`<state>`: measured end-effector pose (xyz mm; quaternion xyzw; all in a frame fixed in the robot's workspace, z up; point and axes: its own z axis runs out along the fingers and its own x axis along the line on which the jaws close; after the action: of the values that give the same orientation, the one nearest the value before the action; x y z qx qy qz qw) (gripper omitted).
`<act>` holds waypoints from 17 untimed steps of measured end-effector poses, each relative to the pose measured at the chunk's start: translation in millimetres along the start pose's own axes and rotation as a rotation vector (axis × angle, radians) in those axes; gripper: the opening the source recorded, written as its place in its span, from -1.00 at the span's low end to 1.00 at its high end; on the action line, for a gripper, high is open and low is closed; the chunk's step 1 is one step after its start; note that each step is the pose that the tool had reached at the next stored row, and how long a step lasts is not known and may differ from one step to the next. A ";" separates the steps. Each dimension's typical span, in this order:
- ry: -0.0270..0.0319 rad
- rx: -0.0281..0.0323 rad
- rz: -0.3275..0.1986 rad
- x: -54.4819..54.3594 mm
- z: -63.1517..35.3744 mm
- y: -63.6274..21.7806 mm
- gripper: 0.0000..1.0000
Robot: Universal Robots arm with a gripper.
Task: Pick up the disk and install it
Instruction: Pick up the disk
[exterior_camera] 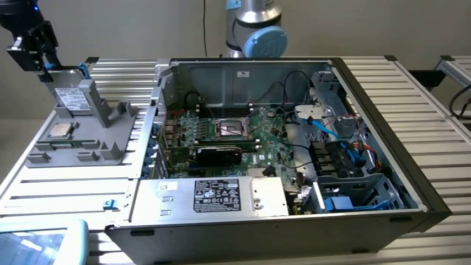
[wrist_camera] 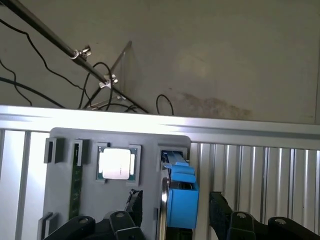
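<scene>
Here we see the end effector (wrist_camera: 176, 212), jaws wide apart, aligned over the upright disk (wrist_camera: 181, 197) in its grey holder (wrist_camera: 59, 192).

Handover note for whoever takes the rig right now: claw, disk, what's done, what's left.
Claw: open, one finger on each side of the disk in the wrist view; no grip.
Disk: upright in its slot in the grey holder, outside the case, on the exterior view's left.
Done: claw lined up over the disk.
Left: disk not yet picked up, not yet installed in the case.
</scene>
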<state>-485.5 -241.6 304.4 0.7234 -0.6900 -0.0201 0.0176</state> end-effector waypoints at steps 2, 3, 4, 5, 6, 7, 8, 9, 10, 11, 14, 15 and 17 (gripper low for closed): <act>0.0002 0.0000 -0.001 0.0 3.6 0.0 0.29; 0.0003 0.0001 -0.001 0.0 5.4 0.0 0.29; 0.0005 0.0002 -0.002 0.0 7.3 -0.1 0.29; 0.0007 0.0001 -0.002 0.0 9.1 -0.2 0.29; 0.0009 0.0000 -0.003 0.0 10.8 -0.3 0.29; 0.0010 0.0000 -0.003 0.0 12.8 -0.4 0.29; 0.0011 0.0001 -0.003 0.0 14.6 -0.4 0.29; 0.0014 0.0001 -0.003 0.0 16.4 -0.5 0.29; 0.0023 0.0000 -0.003 0.0 18.1 -0.6 0.29; 0.0039 0.0000 -0.003 0.0 20.0 -0.7 0.29; 0.0065 -0.0002 -0.003 -0.2 22.3 -0.8 0.29; 0.0066 -0.0003 -0.003 -0.2 22.2 -0.8 0.29; 0.0067 -0.0003 -0.003 -0.2 22.3 -0.8 0.29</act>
<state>-485.8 -241.3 282.1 0.7245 -0.6887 -0.0178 0.0200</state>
